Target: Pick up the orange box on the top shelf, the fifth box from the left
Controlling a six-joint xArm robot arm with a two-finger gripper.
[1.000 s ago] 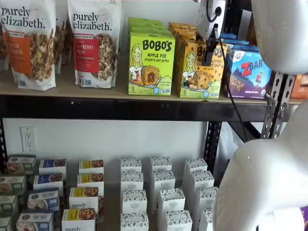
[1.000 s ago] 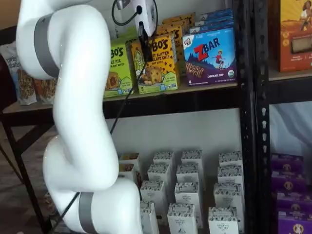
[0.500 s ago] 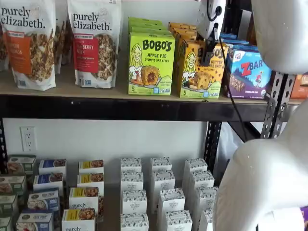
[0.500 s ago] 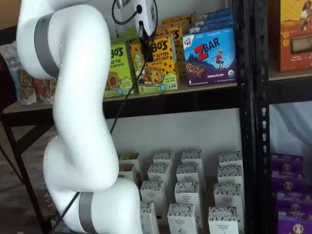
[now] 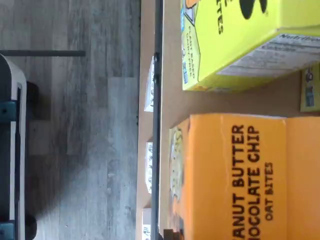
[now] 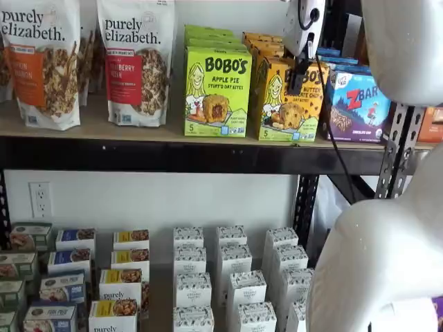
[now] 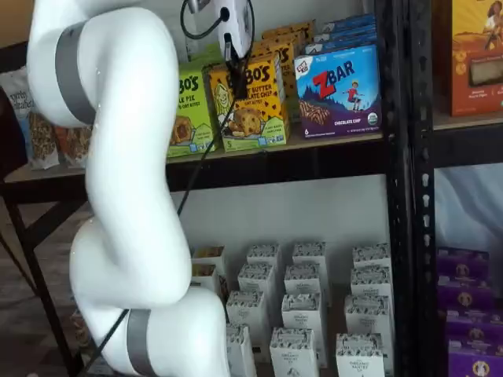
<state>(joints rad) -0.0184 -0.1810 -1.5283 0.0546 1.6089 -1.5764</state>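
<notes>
Right now your gripper [image 6: 296, 75] hangs in front of the orange box [image 6: 287, 102] on the top shelf [image 6: 173, 131].

You can see in both shelf views that the black fingers [image 7: 236, 78] sit over the upper front of the orange box, but they show side-on, so you cannot tell whether they are apart or closed. The orange box stands upright between the lime-green Apple Pie box [image 6: 217, 91] and the blue ZBar box [image 6: 358, 105], at the front of its row. Your wrist view shows the orange box's top lettered "CHOCOLATE CHIP OAT BITES" [image 5: 240, 180], with the lime-green box just beside it and grey floor [image 5: 70, 130] beyond the shelf's rail.
</notes>
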